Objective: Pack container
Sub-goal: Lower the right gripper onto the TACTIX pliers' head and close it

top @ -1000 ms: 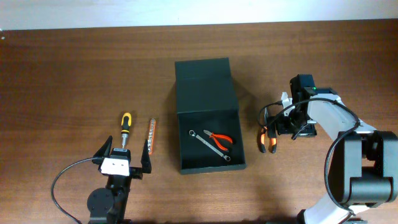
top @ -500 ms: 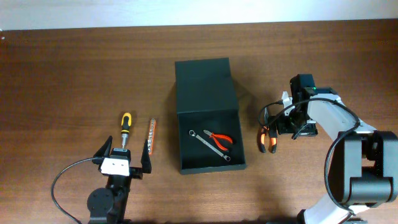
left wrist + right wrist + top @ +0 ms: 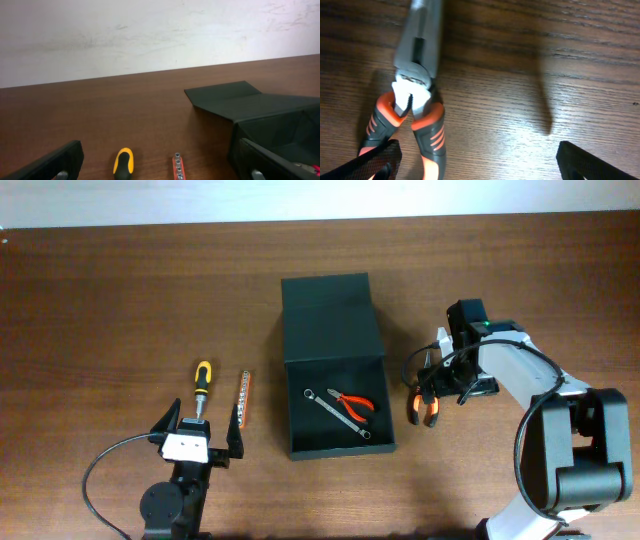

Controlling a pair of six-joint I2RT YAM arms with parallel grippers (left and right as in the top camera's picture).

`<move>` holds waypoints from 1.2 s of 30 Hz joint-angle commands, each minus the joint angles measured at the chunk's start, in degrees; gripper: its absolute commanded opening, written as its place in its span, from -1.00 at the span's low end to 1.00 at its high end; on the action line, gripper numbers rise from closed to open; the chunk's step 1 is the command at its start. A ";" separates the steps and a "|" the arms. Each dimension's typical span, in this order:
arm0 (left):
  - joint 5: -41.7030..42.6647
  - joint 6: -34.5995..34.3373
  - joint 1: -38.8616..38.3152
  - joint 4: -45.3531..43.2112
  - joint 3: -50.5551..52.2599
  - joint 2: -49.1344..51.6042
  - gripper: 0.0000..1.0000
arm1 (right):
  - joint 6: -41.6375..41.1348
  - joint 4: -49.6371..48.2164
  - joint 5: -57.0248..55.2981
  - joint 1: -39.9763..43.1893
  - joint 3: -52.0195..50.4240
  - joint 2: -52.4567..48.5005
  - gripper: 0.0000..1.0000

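Hovering spread over stiff pliers (image 3: pixel 417 100), right pincer (image 3: pixel 477 162) should take their grippy handles (image 3: pixel 429 137); container (image 3: pixel 328 315) looks rigid, light; left pincer (image 3: pixel 200 430) spread.

Our left arm (image 3: pixel 172 498) sits at the near left, folded low over its base. Its wrist points straight toward the far side. The left gripper (image 3: pixel 203 418) stands with its jaws spread wide and nothing between them. In its wrist view the fingers (image 3: pixel 50 164) show only at the two lower corners. Our right arm (image 3: pixel 515 365) rises from the near right, reaches far, then bends back toward the left. The right gripper (image 3: pixel 430 385) points downward, jaws just as wide, holding nothing, its dark fingers (image 3: pixel 377 159) likewise at the lower corners.
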State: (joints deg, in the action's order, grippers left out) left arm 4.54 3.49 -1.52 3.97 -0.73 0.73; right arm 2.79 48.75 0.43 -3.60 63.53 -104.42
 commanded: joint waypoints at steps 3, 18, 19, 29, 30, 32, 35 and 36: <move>0.42 0.72 0.31 0.20 0.22 -0.37 0.99 | -0.33 -0.17 -1.09 -0.04 -0.37 -0.22 0.98; 0.42 0.72 0.31 0.20 0.22 -0.37 0.99 | -1.79 -3.65 -0.61 -0.09 -5.25 -0.22 0.98; 0.42 0.72 0.31 0.20 0.22 -0.37 0.99 | -1.79 -3.80 -0.44 -0.09 -5.25 -0.22 0.98; 0.42 0.72 0.31 0.20 0.22 -0.37 0.99 | -1.79 -3.85 0.02 -0.11 -5.25 -0.22 0.37; 0.42 0.72 0.31 0.20 0.22 -0.37 0.99 | -1.79 -3.87 0.02 -0.11 -5.25 -0.22 0.23; 0.42 0.72 0.31 0.20 0.22 -0.37 0.99 | -1.79 -3.87 0.00 -0.09 -5.25 -0.22 -0.08; 0.42 0.72 0.31 0.20 0.22 -0.37 0.99 | -1.79 -3.82 0.28 -0.15 -5.25 -0.22 -0.67; 0.42 0.72 0.31 0.20 0.22 -0.37 0.99 | -1.81 -3.82 0.44 -0.15 -5.25 -0.22 -0.74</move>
State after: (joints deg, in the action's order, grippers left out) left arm 4.54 3.49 -1.52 3.97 -0.73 0.73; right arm 1.30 44.93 0.49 -3.57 59.77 -103.88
